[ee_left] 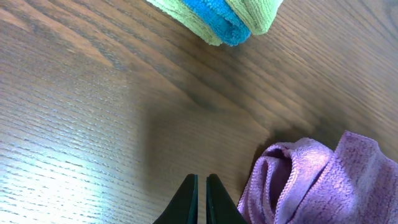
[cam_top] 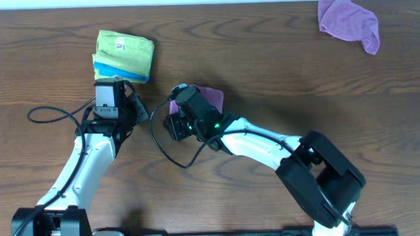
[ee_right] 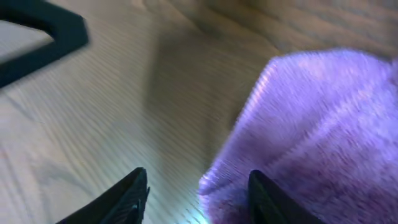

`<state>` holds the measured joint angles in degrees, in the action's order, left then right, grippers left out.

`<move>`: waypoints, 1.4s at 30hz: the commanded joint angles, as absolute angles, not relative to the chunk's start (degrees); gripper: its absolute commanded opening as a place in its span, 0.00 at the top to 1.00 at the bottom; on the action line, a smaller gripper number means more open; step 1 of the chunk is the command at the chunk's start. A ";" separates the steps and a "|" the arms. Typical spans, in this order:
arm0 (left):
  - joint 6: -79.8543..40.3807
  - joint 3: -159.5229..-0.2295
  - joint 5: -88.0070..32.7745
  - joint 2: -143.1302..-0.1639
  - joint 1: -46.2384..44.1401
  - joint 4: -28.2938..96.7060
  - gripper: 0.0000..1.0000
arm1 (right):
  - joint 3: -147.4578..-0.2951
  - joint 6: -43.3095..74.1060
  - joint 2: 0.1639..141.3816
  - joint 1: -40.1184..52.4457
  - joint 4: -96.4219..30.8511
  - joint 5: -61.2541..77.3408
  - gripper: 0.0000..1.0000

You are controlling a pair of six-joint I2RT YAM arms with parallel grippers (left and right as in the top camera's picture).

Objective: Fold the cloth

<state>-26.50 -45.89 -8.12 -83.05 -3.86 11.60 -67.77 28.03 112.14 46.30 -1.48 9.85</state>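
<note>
A purple cloth (cam_top: 211, 97) lies bunched at the table's middle, mostly hidden under my right arm. In the right wrist view the cloth (ee_right: 317, 118) fills the right side, and its edge lies between the fingers of my open right gripper (ee_right: 199, 190). In the overhead view my right gripper (cam_top: 176, 104) is at the cloth's left end. My left gripper (ee_left: 202, 199) is shut and empty, well above the wood, with the cloth (ee_left: 323, 180) close to its right. In the overhead view my left gripper (cam_top: 142, 113) sits left of the right gripper.
A folded stack of green and blue cloths (cam_top: 124, 56) lies at the back left, also in the left wrist view (ee_left: 217, 18). A second crumpled purple cloth (cam_top: 348, 21) lies at the far right back. Cables trail beside both arms.
</note>
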 commanded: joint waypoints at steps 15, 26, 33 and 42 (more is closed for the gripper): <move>-25.80 -47.00 -7.05 -82.26 -3.64 11.73 0.88 | -73.60 26.04 106.34 42.26 -15.14 3.42 0.39; -27.46 -47.00 -7.14 -82.26 -3.66 10.57 0.87 | -72.79 25.63 111.26 41.98 -12.25 0.64 0.40; -27.46 -47.00 -7.11 -82.26 -3.66 10.46 0.87 | -72.79 25.65 116.77 42.22 -9.80 3.49 0.43; -27.51 -47.00 -7.11 -82.26 -3.64 10.02 0.87 | -72.79 25.63 117.45 44.95 -4.73 9.04 0.45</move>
